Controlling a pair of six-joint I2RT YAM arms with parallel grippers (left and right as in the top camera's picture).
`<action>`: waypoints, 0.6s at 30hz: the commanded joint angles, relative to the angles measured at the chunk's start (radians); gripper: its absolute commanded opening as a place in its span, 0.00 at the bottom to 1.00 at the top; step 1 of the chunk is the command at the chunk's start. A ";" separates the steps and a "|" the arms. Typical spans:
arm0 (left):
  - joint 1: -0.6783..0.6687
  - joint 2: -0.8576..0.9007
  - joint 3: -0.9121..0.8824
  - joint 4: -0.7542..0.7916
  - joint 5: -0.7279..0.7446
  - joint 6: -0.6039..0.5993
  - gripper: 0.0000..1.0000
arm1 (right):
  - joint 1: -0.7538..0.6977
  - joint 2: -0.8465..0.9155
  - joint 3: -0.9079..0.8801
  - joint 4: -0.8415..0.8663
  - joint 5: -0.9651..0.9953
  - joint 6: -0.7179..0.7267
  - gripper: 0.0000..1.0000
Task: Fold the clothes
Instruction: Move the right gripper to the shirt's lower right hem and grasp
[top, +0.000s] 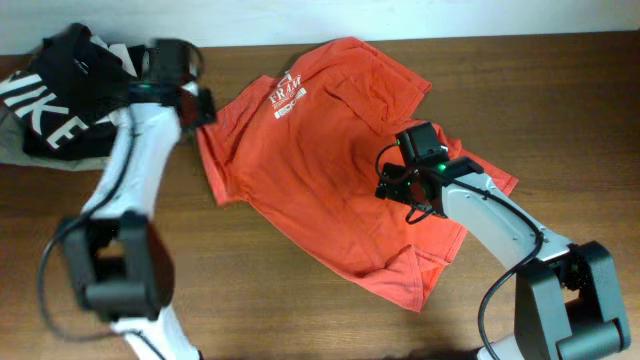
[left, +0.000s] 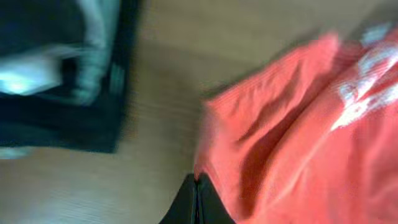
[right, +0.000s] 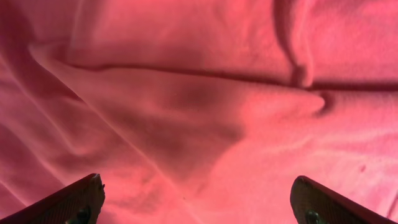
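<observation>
A red-orange T-shirt (top: 330, 160) with white lettering lies spread and wrinkled across the middle of the wooden table. My left gripper (top: 200, 108) is at the shirt's left sleeve edge. In the left wrist view its jaws (left: 196, 186) are closed on the edge of the red-orange fabric (left: 292, 137). My right gripper (top: 395, 180) hovers over the shirt's right middle. In the right wrist view its jaws (right: 198, 199) are wide open above the wrinkled fabric (right: 205, 106), holding nothing.
A black garment with big white letters (top: 50, 110) lies piled at the table's back left, on a grey garment (top: 20, 150). It shows blurred in the left wrist view (left: 62, 74). Bare wood (top: 250, 290) lies in front of the shirt.
</observation>
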 joint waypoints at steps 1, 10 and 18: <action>0.083 -0.144 0.029 -0.079 -0.003 -0.018 0.01 | -0.003 -0.040 0.018 -0.071 0.004 0.001 0.99; 0.224 -0.140 0.027 -0.254 -0.053 -0.101 0.01 | 0.034 -0.375 0.037 -0.505 -0.224 0.011 0.99; 0.225 -0.140 0.027 -0.317 -0.056 -0.100 0.01 | 0.202 -0.300 -0.121 -0.532 -0.143 0.178 1.00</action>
